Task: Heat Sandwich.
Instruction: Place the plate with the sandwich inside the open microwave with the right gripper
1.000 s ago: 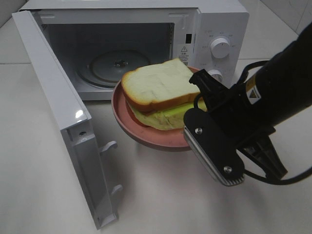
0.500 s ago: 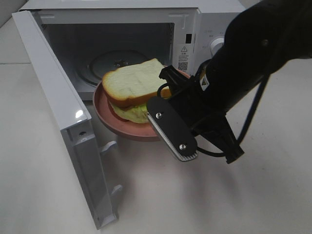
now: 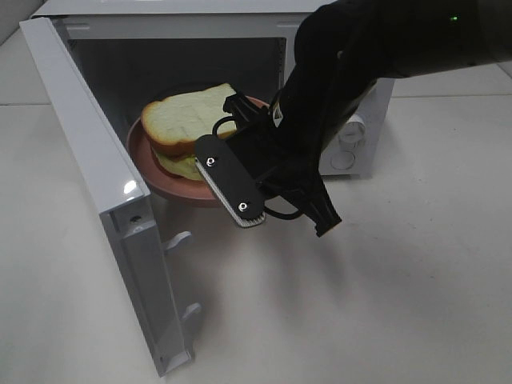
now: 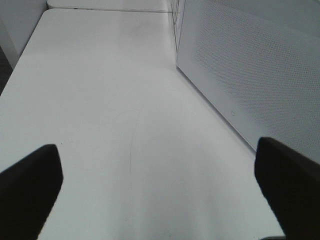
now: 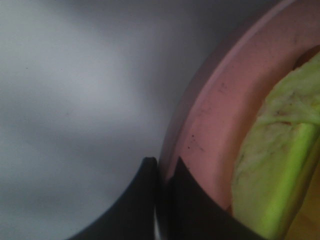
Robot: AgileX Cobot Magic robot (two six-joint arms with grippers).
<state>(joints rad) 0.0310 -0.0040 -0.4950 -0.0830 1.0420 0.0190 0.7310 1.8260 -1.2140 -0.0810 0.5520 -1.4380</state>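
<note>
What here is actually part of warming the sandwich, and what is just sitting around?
In the job:
sandwich
pink plate under it
open microwave
right gripper, shut on the plate's rim

Standing by:
left gripper, open, holding nothing
white table

Robot lab bench staged as kitchen: white microwave [image 3: 160,24] on plain white table [image 3: 400,304], black robot arm [image 3: 376,48] at it.

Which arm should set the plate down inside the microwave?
Right. The right gripper has its jaws shut on the pink plate rim, with the sandwich at the microwave mouth. The left gripper is open, empty, outside the door.
</note>
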